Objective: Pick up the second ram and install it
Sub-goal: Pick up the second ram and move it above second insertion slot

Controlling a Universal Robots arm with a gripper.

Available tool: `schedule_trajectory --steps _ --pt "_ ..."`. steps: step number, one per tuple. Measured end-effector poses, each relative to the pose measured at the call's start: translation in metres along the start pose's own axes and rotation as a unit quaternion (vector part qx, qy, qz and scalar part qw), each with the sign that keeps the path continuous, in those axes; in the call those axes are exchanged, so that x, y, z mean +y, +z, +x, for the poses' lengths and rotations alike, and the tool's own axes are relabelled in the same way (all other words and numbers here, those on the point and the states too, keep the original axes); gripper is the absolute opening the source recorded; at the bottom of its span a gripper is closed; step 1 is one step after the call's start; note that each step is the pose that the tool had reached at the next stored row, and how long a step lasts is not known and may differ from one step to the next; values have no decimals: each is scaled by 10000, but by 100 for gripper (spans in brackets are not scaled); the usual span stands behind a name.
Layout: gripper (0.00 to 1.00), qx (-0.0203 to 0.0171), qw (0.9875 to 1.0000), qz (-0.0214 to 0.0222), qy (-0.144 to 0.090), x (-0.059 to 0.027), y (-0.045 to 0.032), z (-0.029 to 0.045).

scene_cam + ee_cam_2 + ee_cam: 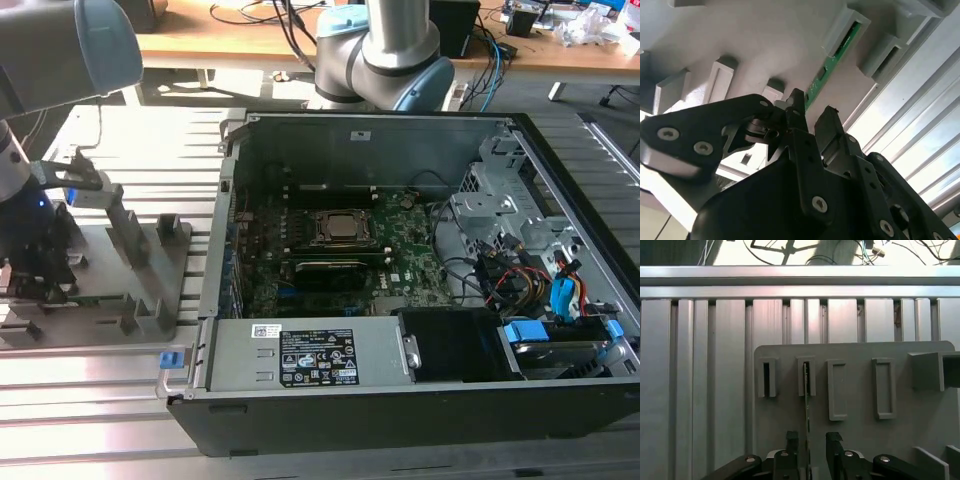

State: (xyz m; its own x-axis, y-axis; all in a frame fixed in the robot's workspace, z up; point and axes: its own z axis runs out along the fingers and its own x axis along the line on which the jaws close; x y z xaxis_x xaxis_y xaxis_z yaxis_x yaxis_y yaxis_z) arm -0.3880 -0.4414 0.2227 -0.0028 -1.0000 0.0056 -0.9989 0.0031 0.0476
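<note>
The robot arm (70, 50), grey with pale blue joint caps, reached from its base behind the open black computer case (400, 420) over to the exterior view's left. There its wrist bent down over a flat grey plastic fixture plate (100, 300) with raised slotted holders, which lay on the ribbed aluminium worktop (100, 400) beside the case.

In both wrist views the black two-fingered gripper (811, 437) (810, 112) pointed down at this fixture plate (920, 410). Its fingers (791, 437) were apart.

The second ram (806, 395), a thin, narrow green circuit-board stick, stood on edge in one of the plate's grey slot holders. In the first wrist view it appeared edge-on. Its near end ran in between the two fingers, closer to one of them, with a gap visible on the other side, so it was not clamped. The second wrist view showed the second ram (832, 60) reaching from its holder to just beside one fingertip (795, 102).

Inside the case lay the large green motherboard (400, 250).
</note>
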Motion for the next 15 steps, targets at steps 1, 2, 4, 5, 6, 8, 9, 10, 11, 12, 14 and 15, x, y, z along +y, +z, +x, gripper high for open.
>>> schedule_trajectory --steps 1,2,4,5,6,8,9,10,11,12,14,15 --pt "36 -1 10000 0 0 -2 38 32" --pt "36 -28 10000 0 -1 -4 77 49" --pt "36 -111 9999 0 -6 -6 107 54" --pt "36 -131 9999 0 -6 -6 120 54" --pt "36 -139 9999 0 -6 -11 173 54" --pt "36 -139 9999 0 -8 -22 221 54" --pt "36 -139 9999 -1 -15 -38 250 54" --pt "36 -138 9999 -1 -23 -63 263 54" --pt "36 -138 9999 -1 -25 -83 267 54" --pt "36 -138 9999 0 -25 -89 268 53" --pt "36 -138 9999 -1 -25 -90 268 54" --pt "36 -138 9999 -1 -26 -91 268 54"
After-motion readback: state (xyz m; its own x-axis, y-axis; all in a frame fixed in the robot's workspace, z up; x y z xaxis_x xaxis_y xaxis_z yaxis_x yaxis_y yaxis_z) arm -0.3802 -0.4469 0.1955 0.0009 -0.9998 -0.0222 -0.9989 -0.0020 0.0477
